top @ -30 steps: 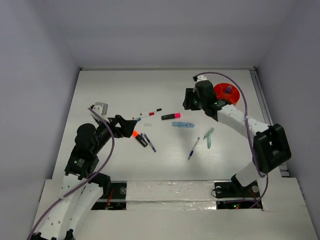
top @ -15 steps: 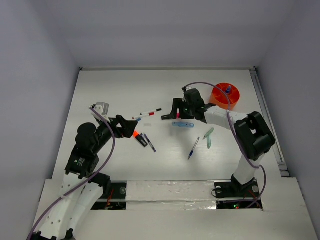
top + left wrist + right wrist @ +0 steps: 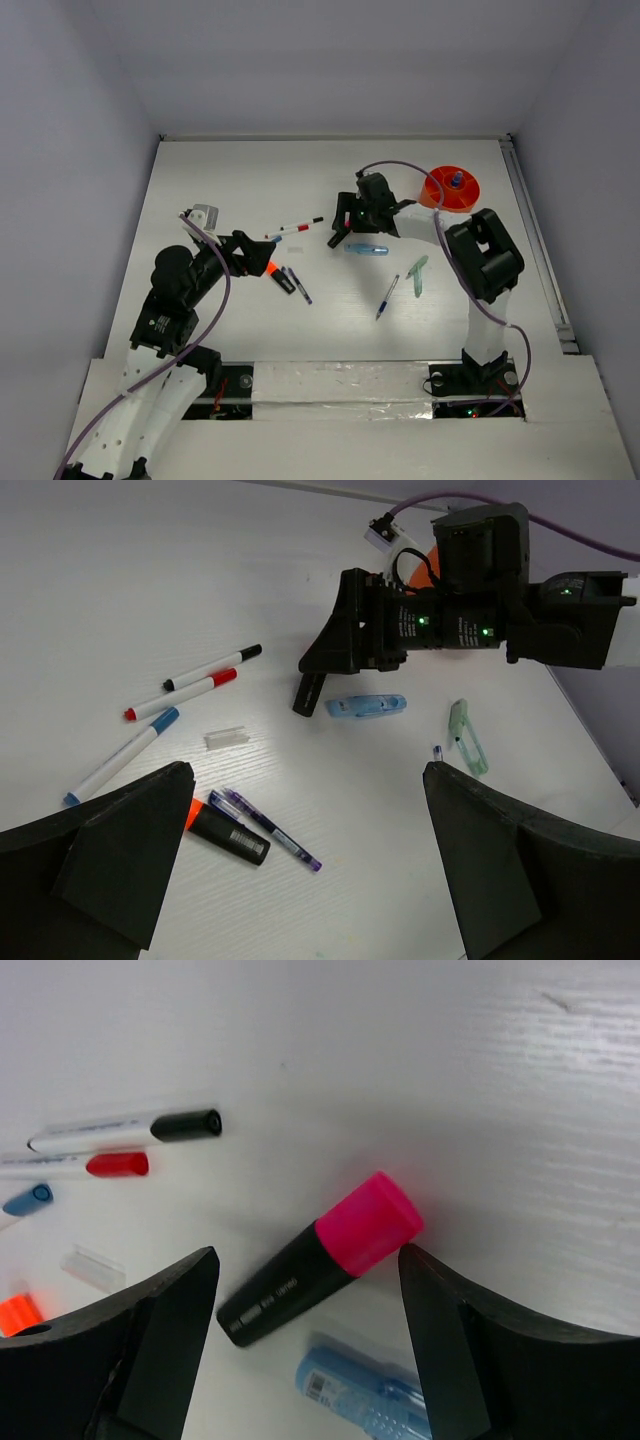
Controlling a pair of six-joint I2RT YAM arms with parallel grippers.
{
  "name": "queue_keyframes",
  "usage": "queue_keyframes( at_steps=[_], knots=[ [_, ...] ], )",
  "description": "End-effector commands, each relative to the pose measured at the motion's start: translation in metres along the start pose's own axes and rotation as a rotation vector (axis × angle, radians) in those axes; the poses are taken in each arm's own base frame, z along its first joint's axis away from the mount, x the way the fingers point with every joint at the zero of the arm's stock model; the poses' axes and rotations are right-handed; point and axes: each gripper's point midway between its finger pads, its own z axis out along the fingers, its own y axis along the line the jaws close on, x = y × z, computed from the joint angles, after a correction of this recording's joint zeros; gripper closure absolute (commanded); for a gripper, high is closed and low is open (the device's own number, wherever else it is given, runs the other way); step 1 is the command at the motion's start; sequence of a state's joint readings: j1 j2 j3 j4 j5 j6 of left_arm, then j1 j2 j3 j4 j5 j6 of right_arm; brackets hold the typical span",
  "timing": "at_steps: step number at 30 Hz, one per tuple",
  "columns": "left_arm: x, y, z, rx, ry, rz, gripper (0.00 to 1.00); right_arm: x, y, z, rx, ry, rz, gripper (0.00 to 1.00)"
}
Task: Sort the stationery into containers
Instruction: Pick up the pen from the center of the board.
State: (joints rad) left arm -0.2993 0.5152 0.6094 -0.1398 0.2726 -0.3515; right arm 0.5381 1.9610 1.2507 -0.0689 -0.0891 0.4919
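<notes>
The black-pink highlighter (image 3: 320,1260) lies flat on the white table, and my right gripper (image 3: 305,1255) stands open over it, one finger on each side, not gripping. In the top view this gripper (image 3: 343,228) is left of the orange cup (image 3: 452,191), which holds a purple pen. My left gripper (image 3: 308,770) is open and empty, hovering by a black-orange highlighter (image 3: 225,832) and dark purple pens (image 3: 265,828). White markers (image 3: 210,667) with black, red and blue tips lie fanned at the left.
A light-blue piece (image 3: 366,249) lies just in front of the right gripper. A pale green piece (image 3: 417,273) and a blue pen (image 3: 387,296) lie further right. A small clear cap (image 3: 225,738) sits near the markers. Grey walls enclose the table.
My right gripper has swung left from the orange cup to the black-pink highlighter and opened wider. The left arm has not moved.
</notes>
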Motion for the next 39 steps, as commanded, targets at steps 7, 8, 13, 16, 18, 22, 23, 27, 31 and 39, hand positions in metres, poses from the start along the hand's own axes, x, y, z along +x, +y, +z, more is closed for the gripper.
queue_keyframes(
  at_steps=[7,8,13,16,18,22,23,27,31,39],
  knots=[
    [-0.012,-0.006,0.0,0.021,-0.038,0.007,0.01,-0.007,-0.012,0.014,0.141,0.017,-0.107,0.28],
    [-0.013,-0.006,0.0,0.021,-0.039,0.006,0.01,-0.012,-0.013,0.016,0.153,0.014,-0.118,0.29],
    [-0.013,-0.006,-0.001,0.021,-0.043,0.006,0.01,-0.009,-0.023,0.017,0.246,0.044,-0.191,0.36],
    [-0.014,-0.006,-0.001,0.022,-0.044,0.007,0.01,-0.002,-0.021,0.021,0.271,0.073,-0.225,0.46],
    [-0.013,-0.006,-0.001,0.021,-0.043,0.006,0.01,0.001,-0.022,0.023,0.294,0.085,-0.244,0.49],
    [-0.014,-0.006,-0.001,0.017,-0.046,0.006,0.01,0.001,-0.025,0.027,0.336,0.098,-0.27,0.49],
    [-0.014,-0.006,-0.002,0.016,-0.046,0.006,0.01,0.004,-0.022,0.028,0.338,0.105,-0.278,0.49],
    [-0.014,0.001,-0.001,-0.021,-0.05,0.0,0.01,0.002,-0.03,0.031,0.391,0.111,-0.296,0.56],
    [-0.017,0.011,-0.002,-0.08,-0.063,-0.014,0.01,0.003,-0.029,0.035,0.388,0.121,-0.289,0.65],
    [-0.02,0.024,-0.004,-0.165,-0.082,-0.041,0.01,-0.034,0.015,0.031,0.236,-0.009,-0.21,0.91]
  ],
)
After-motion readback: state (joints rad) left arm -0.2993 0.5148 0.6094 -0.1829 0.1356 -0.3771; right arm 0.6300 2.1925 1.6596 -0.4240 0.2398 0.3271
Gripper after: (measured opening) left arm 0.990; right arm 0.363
